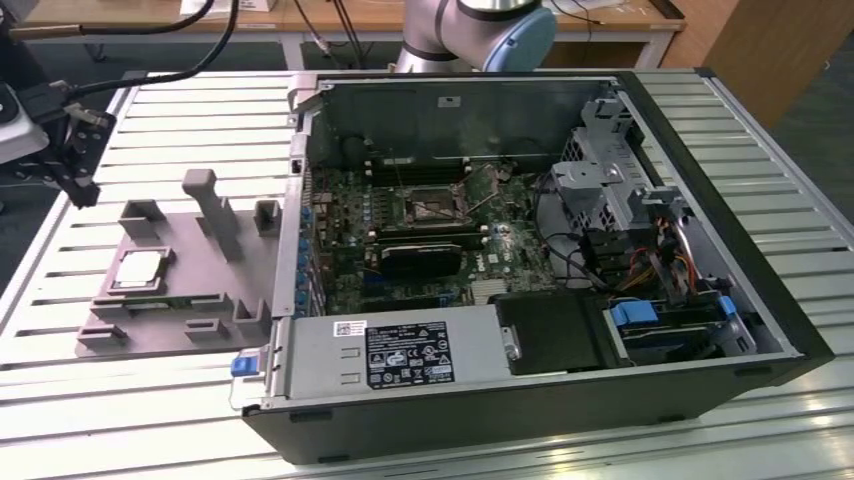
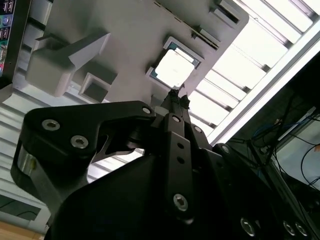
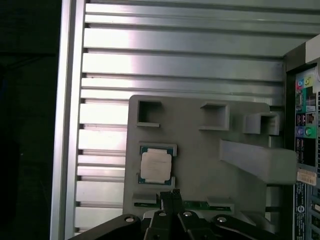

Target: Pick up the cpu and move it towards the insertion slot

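Nearest the wrist, the black metal two-finger gripper (image 2: 173,96) has its slim fingertips pressed together and empty. It hangs above the work and touches nothing, so I judge the pick not yet begun. Just past the tips lies the cpu (image 2: 175,67), a small flat square chip with a smooth silvery metal top and a thin dark blue-green rim. It sits flat in a shallow square recess whose raised corners hold it square and keep it from sliding. That recess belongs to the matte grey plastic fixture (image 3: 200,160), a slab with open pockets and blocky upright posts. The fixture rests on the ribbed, shiny aluminium slatted table (image 3: 175,65). Farther off, to the exterior view's right and well apart from the chip, the black steel computer case (image 1: 534,420) lies on its side with its panel off, so the green circuit board (image 1: 514,245) faces up. Deepest in is the insertion slot (image 1: 430,205), a square socket with a dark centre and a bright metal frame.
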You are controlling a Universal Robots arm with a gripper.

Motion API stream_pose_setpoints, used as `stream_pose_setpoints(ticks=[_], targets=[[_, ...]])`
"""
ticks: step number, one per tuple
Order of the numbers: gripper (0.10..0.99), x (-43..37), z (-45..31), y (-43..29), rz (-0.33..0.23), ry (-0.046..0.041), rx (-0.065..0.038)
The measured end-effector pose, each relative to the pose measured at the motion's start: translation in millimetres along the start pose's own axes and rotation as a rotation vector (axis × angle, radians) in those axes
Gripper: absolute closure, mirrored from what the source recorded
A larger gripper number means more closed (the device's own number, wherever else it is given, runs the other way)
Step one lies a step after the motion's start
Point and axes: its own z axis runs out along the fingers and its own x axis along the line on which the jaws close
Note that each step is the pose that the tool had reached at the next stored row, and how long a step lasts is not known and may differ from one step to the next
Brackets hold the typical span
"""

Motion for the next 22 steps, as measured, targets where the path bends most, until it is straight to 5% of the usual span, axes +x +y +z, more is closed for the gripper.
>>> stream_pose_setpoints(ticks=[22], targets=[[0.984, 6.8, 39.9, -1.4, 0.0, -0.0001, 0.0]])
